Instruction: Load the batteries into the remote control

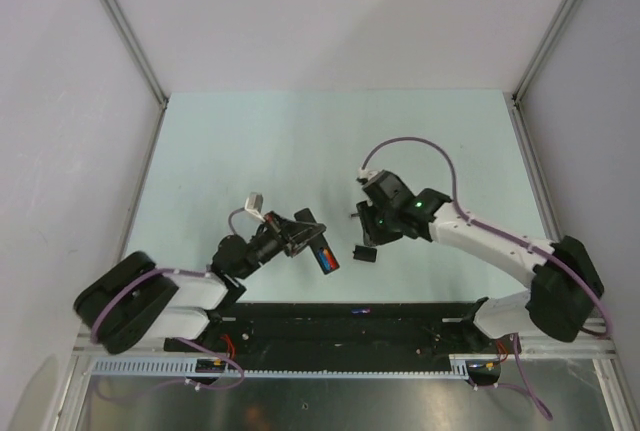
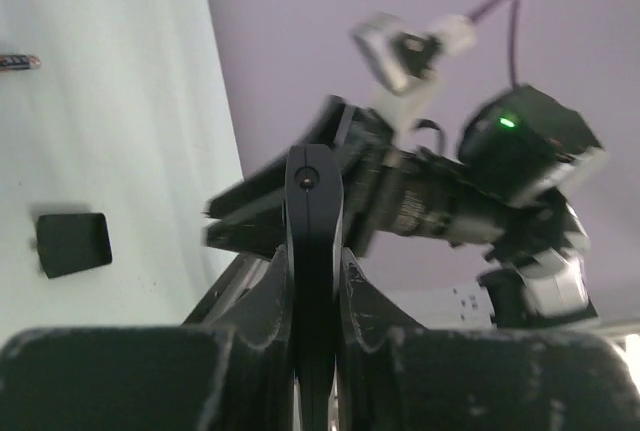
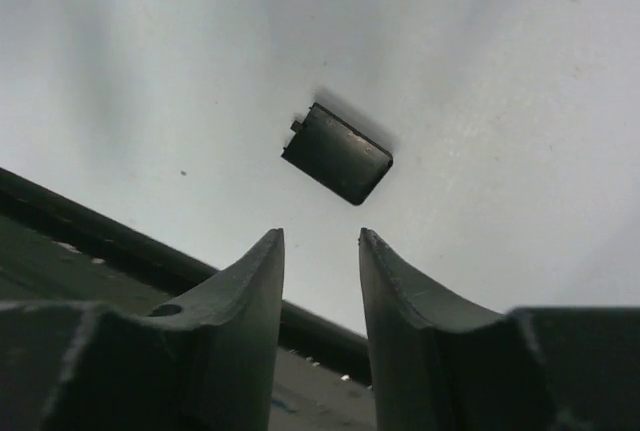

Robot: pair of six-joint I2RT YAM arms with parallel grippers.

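Your left gripper (image 1: 299,236) is clamped on the remote control (image 1: 318,243), fingers pressed tight against its two flat faces; from the left wrist camera you see the remote edge-on, a thin black bar rising between the finger pads (image 2: 268,296). In the top view the open compartment faces up, and two batteries (image 1: 326,257) sit in it side by side, one blue and one red-orange. Your right gripper (image 3: 320,241) hangs over the pale green table (image 1: 250,141) just right of the remote, its fingers a narrow gap apart with nothing between them (only bare table shows through the gap). The small black battery cover (image 3: 337,153) lies flat on the table just beyond those fingertips, apart from them and from the remote; a tab sticks out of one short end. One loose battery (image 2: 15,61) lies on the table behind the cover, well apart from it; its colours are too blurred to tell.
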